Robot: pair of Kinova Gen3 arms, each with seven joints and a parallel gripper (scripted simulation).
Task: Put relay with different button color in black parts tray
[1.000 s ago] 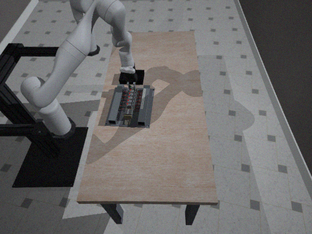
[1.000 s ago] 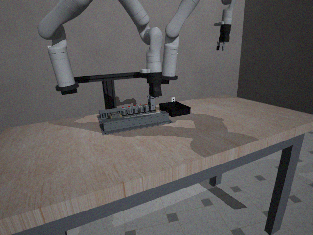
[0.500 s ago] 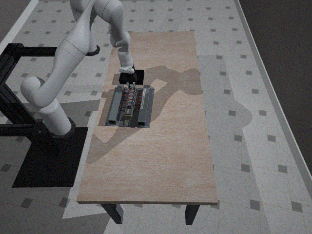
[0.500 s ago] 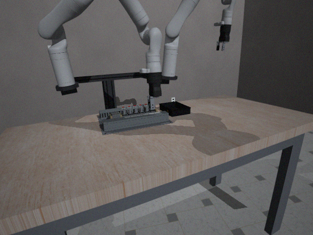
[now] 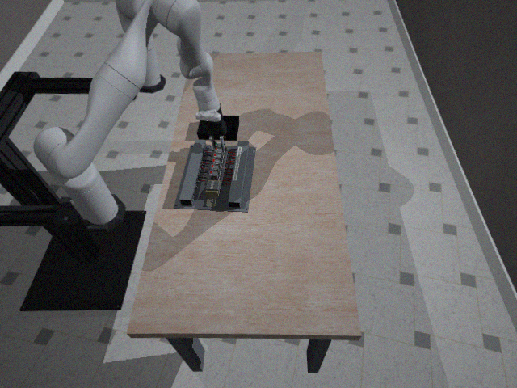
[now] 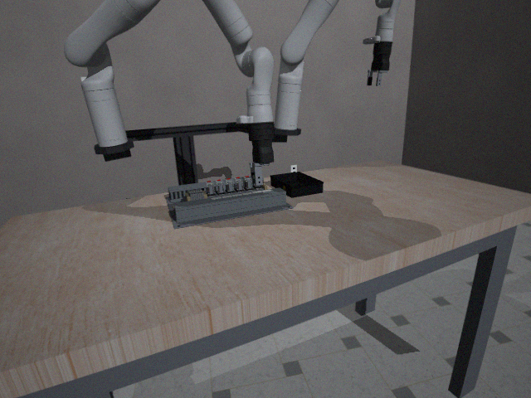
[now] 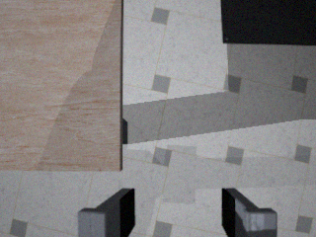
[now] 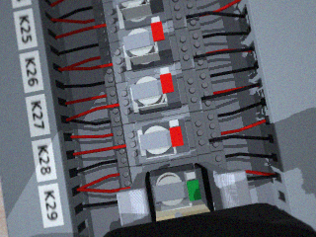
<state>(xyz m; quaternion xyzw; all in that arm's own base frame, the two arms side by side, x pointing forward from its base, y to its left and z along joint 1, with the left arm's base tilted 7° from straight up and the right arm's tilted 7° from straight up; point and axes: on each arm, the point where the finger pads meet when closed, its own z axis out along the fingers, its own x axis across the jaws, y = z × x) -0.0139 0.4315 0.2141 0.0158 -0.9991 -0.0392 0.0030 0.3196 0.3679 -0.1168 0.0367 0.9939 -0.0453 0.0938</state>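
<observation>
A light wooden table (image 5: 250, 259) (image 6: 141, 274) (image 7: 54, 89) is shown, its top crossed by dark shadows. The relay panel (image 5: 249, 175) (image 6: 231, 210) (image 8: 20, 123) is carried flat on it, and just beside one end of the panel the black tray (image 5: 232, 125) (image 6: 305, 188) is set down on the same wood.

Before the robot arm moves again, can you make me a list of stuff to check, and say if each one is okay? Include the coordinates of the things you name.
1. Right gripper (image 5: 217, 144) (image 6: 256, 174) (image 8: 179, 195) shut on the green-button relay (image 8: 170, 190): ok.
2. Neighboring red-button relay (image 8: 155, 139) clear of the gripper's fingers: ok.
3. Relay panel (image 5: 247, 183) (image 6: 231, 210) flat on the table: ok.
4. Black parts tray (image 5: 234, 135) (image 6: 306, 190) close to the panel: ok.
5. Green-button relay fully out of its socket: cannot tell.
</observation>
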